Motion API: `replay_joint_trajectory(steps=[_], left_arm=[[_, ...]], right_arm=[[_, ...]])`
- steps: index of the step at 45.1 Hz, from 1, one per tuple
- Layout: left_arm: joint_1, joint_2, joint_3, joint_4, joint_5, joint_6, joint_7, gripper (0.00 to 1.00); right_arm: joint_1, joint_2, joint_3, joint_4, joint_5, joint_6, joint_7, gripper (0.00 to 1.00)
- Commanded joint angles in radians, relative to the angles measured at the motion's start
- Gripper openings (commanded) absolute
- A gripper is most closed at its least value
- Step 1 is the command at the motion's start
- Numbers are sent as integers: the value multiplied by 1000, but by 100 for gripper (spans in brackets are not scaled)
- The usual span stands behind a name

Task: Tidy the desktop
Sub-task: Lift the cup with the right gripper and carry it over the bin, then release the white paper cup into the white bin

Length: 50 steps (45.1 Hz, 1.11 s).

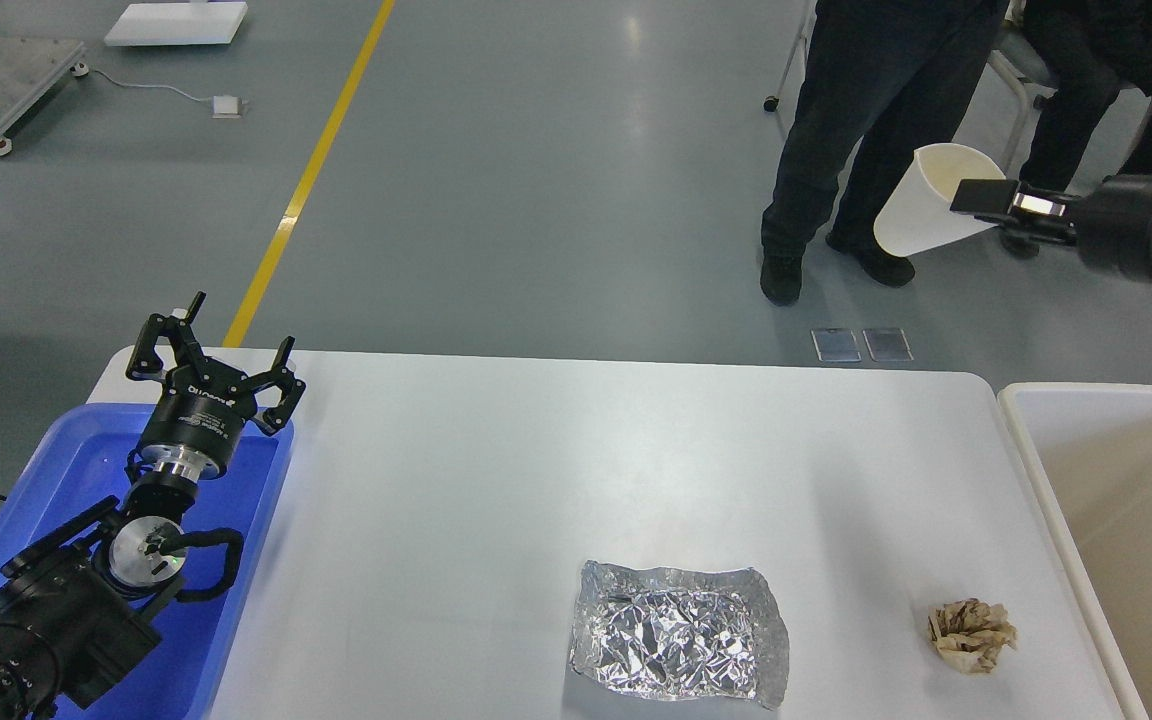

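The white desktop [536, 470] fills the middle of the head view. On it lie a crumpled sheet of silver foil [678, 635] near the front and a brown paper wad [970, 634] at the front right. My right gripper [982, 197] is shut on the rim of a white paper cup [926, 215], held high in the air beyond the table's far right corner and tilted on its side. My left gripper [213, 345] is open and empty above the far end of the blue tray [56, 480].
A beige-white bin [1126, 520] stands against the table's right edge. Two people in dark clothes [876, 120] are on the floor beyond the table's far right. A yellow line runs along the grey floor.
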Motion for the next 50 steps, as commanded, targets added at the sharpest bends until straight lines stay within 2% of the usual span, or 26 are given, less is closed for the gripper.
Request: replay_joint_trajectory(steps=[1,9,15,24,30,42,49,50], left_arm=[[0,0,0,0,0,0,0,100],[0,0,0,0,0,0,0,100],[0,0,0,0,0,0,0,100],[0,0,0,0,0,0,0,100],[0,0,0,0,0,0,0,100],[2,0,0,0,-1,2,0,100],[0,0,0,0,0,2,0,100],[0,0,0,0,0,2,0,100]], right_arm=[[5,-38,-6,-12,3,4,-2,0],[-67,-82,-15,-64,0,-3,-2,0],[-178,-81,-15,-219,0,-6,8,0],[-362,11,-9,-538,3,-61,116,0],[-483,66,3,-682,93,-75,161,0],[-664,168,3,-846,460,-75,157,0],[-718,197,1,-868,623,-75,147,0],[-722,201,1,-868,641,-75,144,3]])
